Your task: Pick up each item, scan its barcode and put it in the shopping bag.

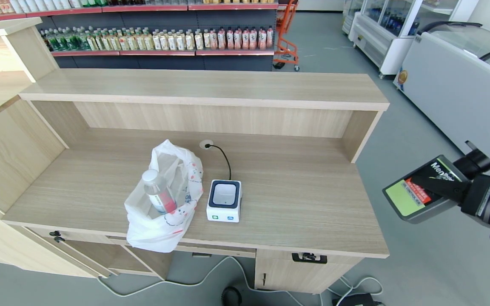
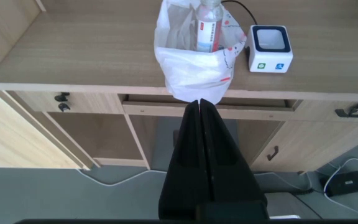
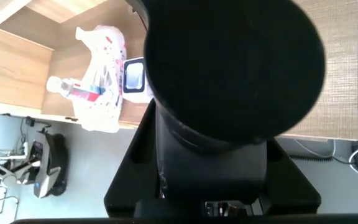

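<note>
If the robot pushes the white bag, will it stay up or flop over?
Probably floppy: the bag is thin, crinkled plastic sagging around the bottle. The leaning bottle likely weighs it down, so a push might slide it rather than fold it. Its bottom hangs over the counter edge, so a shove that way could tip it off.

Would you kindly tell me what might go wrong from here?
1. The dark grey box with green and red labels is held by the right gripper, seemingly beyond the wooden desk's end, above the floor; a slip would drop it there.
2. The white plastic shopping bag sags over the desk's front edge; added weight might pull it off.
</note>
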